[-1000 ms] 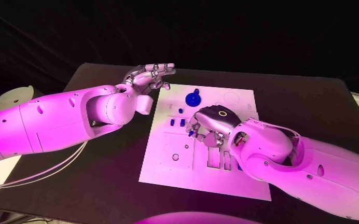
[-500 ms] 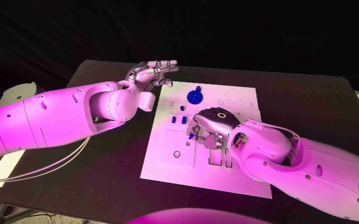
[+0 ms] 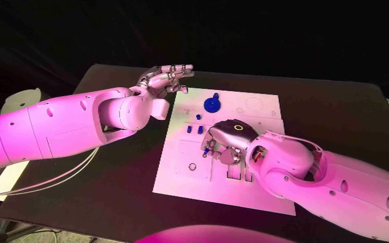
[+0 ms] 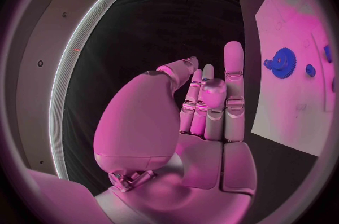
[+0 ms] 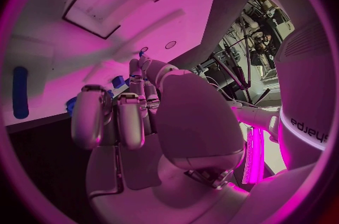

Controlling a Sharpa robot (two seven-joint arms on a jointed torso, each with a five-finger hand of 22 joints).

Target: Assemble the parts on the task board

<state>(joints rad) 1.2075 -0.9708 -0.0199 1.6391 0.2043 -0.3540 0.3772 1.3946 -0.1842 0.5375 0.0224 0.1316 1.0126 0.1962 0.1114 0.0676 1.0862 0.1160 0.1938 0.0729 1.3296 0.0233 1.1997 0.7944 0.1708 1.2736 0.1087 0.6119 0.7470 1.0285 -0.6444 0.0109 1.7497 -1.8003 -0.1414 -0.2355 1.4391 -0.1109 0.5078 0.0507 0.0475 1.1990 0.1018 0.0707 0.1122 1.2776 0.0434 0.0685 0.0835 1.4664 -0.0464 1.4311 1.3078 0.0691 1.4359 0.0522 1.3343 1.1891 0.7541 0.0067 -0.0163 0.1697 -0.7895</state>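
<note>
The left hand (image 3: pixel 166 81) is seen at the far left, raised over the black table (image 3: pixel 105 192) just beyond the far-left corner of the task board (image 3: pixel 182 181); its fingers (image 4: pixel 234 69) are held straight and a little apart, and nothing is grasped in it. The task board is laid in the middle of the table. On its far part a blue gear (image 3: pixel 211 105) is seen, with small blue parts (image 3: pixel 194 129) nearer and to the left of it. The right hand (image 3: pixel 225 142) is lowered onto the middle of the board, fingers curled down; a small blue part (image 3: pixel 208 152) seems to be pinched at its fingertips, though whether it is truly held cannot be told
</note>
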